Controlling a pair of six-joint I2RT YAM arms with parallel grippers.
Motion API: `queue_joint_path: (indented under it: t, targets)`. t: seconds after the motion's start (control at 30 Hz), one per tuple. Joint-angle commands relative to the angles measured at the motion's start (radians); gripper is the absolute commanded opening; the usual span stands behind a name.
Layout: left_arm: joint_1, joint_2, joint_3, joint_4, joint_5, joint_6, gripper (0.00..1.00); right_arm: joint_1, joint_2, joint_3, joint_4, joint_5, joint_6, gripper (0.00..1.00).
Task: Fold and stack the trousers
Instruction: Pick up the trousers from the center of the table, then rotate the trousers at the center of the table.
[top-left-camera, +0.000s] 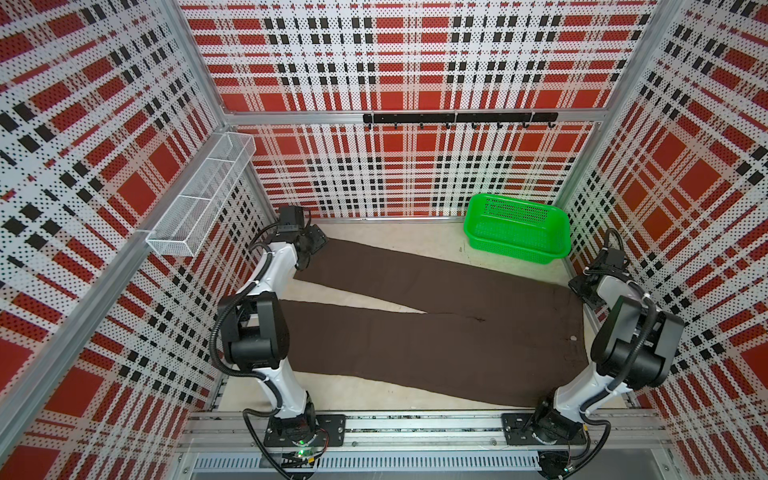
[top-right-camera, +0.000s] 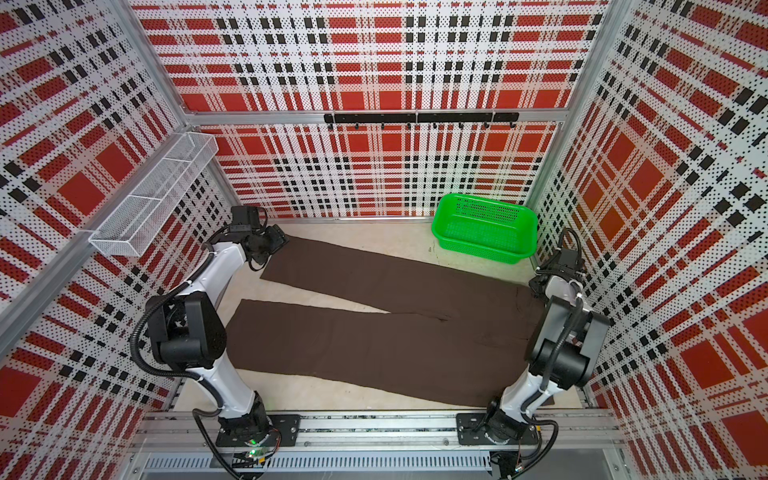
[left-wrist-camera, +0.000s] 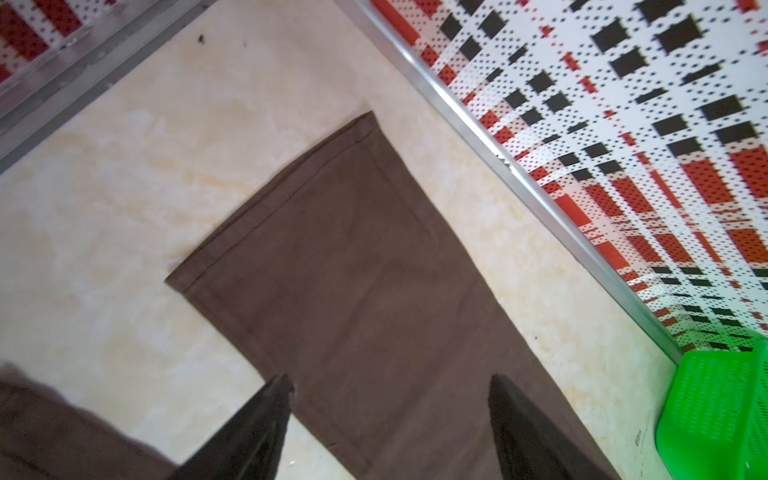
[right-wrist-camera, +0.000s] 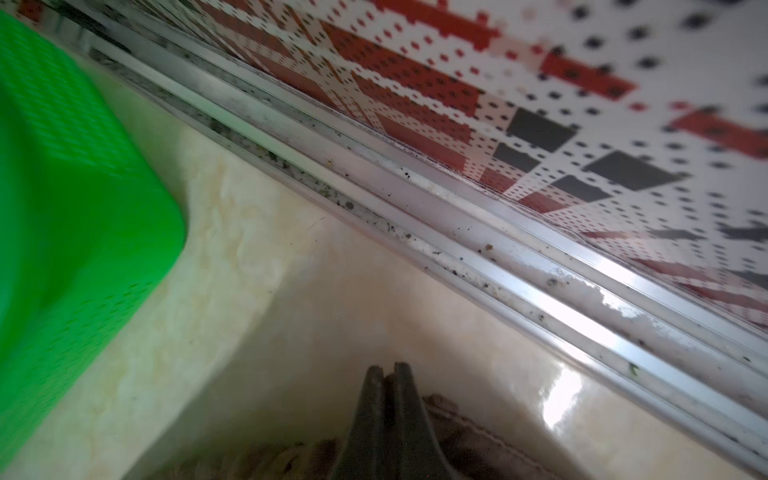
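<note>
Brown trousers (top-left-camera: 415, 345), waist partly behind right arm (top-left-camera: 631, 332)

Red, black and white plaid perforated walls (top-left-camera: 395, 62) enclose a glossy cream marbled floor (top-left-camera: 395, 232); white wire-mesh shelf (top-left-camera: 199, 195) left, black hook rail (top-left-camera: 457, 118) behind.

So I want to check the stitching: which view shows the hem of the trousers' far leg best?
The left wrist view: the far leg's hem lies flat and large, stitch line clear, ahead of the open left pincer. Both top views show the hem small, beside that pincer. The right wrist view misses it.
</note>
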Motion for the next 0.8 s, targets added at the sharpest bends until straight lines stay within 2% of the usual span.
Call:
queue_joint_path:
  t: [0.0,0.27,0.53,0.77]
  targets:
    - [-0.035,0.055,0.086,0.005,0.016,0.035,0.78,-0.005,-0.084,-0.069,-0.020,-0.022,-0.001,0.00]
    - [-0.058,0.271,0.370,-0.064,0.002,0.061,0.77,0.019,-0.195,-0.132,-0.050,-0.064,-0.012,0.00]
    - [-0.051,0.633,0.918,-0.359,-0.108,0.104,0.76,0.047,-0.292,-0.148,-0.099,-0.058,-0.026,0.00]
    - [0.016,0.728,0.898,-0.298,-0.111,0.073,0.74,0.063,-0.343,-0.176,-0.121,-0.079,-0.034,0.00]
